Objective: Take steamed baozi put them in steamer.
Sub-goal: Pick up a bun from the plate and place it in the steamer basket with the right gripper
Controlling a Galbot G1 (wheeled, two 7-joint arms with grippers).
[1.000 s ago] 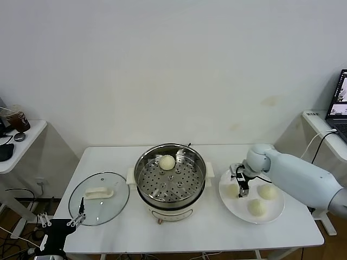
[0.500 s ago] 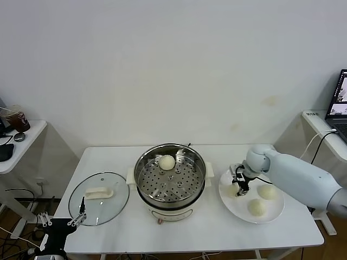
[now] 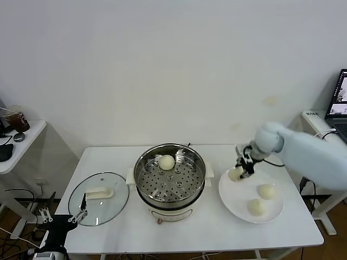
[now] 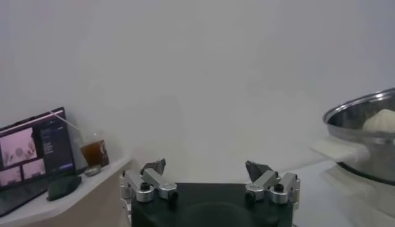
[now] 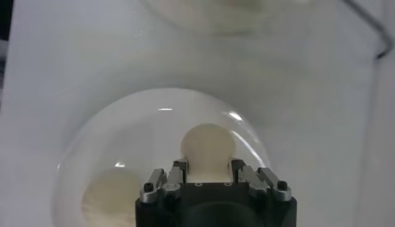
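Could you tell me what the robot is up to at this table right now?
The right gripper is shut on a steamed baozi, held above the white plate, where two more buns remain. One bun already sits in the steamer. The left gripper waits raised at the table's left edge, fingers open.

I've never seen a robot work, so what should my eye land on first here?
The right gripper holds a baozi lifted above the white plate, where two more buns remain. At the table's middle stands the shiny steamer, with one bun already on its perforated tray. The glass lid lies to its left, near the idle left gripper.
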